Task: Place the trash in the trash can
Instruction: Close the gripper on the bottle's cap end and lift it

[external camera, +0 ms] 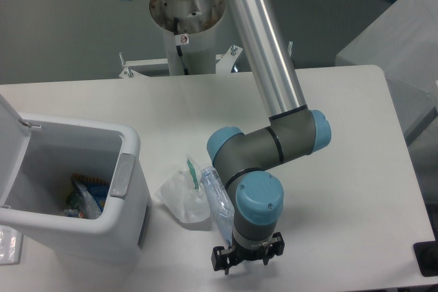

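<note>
Nearest the camera, we are seeing the black two-finger tool (247, 263) pointing down at the front edge of the white counter (342, 135), just over the near end of the crushed clear plastic bottle with a bluish label (216, 198). Its two black tips are showing on either side of the wrist, but the wrist's grey body and blue cap are covering the gap between them, so we cannot tell whether the tool is wide, narrow, or gripping the bottle.

The bottle is lying on the counter, running from the tool's wrist back and to the left, with most of its length showing just left of the arm's blue-capped joints. Just beside it on the left, touching or nearly touching, the crumpled white tissue-like wad with a green strip (182, 193) is resting on the counter, its green strip standing at the back edge.

Further left, the boxy white plastic trash can with a rounded rim (130, 143) is standing with its hinged white lid (12, 117) swung up, a grey tab on the side facing the wad. Inside, we are seeing some colourful wrappers (85, 196) lying at the bottom.

Farthest back, the silver tube of the arm (263, 46) is rising toward its base beyond the counter.
</note>
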You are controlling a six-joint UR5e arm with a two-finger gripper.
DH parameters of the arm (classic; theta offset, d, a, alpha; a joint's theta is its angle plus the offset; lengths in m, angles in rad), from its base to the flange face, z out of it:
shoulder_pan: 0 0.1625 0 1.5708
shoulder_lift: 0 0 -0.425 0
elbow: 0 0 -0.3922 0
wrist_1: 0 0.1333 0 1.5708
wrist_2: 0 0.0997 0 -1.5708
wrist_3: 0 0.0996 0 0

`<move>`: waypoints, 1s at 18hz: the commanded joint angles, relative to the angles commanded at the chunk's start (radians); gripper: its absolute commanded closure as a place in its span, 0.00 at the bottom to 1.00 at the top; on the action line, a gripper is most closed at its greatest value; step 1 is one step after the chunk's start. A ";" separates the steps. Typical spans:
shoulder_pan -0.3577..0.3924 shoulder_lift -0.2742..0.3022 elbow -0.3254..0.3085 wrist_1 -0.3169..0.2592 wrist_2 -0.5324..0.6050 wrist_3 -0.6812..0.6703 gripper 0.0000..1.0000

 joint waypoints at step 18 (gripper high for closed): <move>0.000 -0.009 -0.003 0.000 0.055 -0.029 0.61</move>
